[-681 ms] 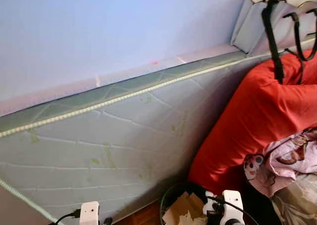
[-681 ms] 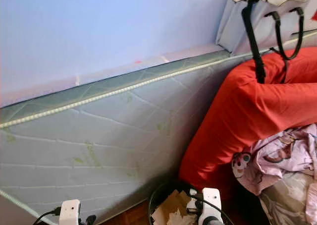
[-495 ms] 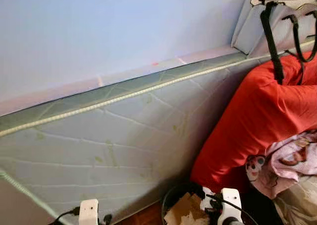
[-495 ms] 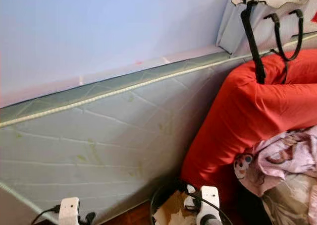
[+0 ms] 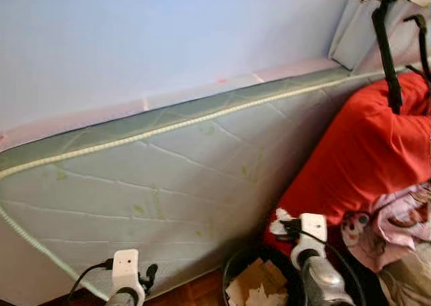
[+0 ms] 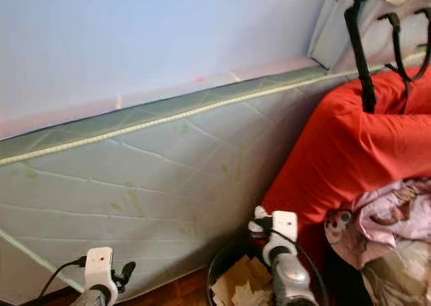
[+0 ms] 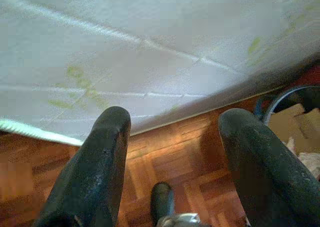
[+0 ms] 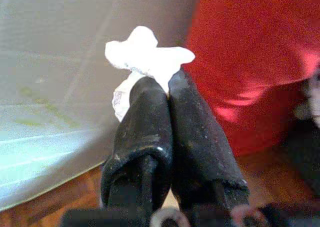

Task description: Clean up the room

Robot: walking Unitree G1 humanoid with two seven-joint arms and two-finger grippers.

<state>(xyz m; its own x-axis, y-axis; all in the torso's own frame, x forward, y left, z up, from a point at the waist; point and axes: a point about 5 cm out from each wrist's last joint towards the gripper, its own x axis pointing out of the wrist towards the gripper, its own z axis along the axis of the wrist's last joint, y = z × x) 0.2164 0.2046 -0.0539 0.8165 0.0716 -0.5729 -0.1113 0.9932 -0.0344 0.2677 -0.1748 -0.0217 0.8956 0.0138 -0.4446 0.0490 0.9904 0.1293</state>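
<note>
Right wrist view: fingers (image 8: 167,94) pinch a crumpled white tissue (image 8: 145,57).

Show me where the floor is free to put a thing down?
Bare wood floor shows along the mattress foot, beside the trash bin. Right of the bin is crowded: red bag, pink bedding. The right gripper holds crumpled paper above the bin.

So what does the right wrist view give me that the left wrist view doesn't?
Right wrist view: the right gripper shut on a crumpled white paper scrap, with the red bag behind it. Left wrist view: the left gripper open and holding nothing, above the parquet floor, with the bin of cardboard at the edge. Both share the quilted mattress leaning against the wall.
</note>
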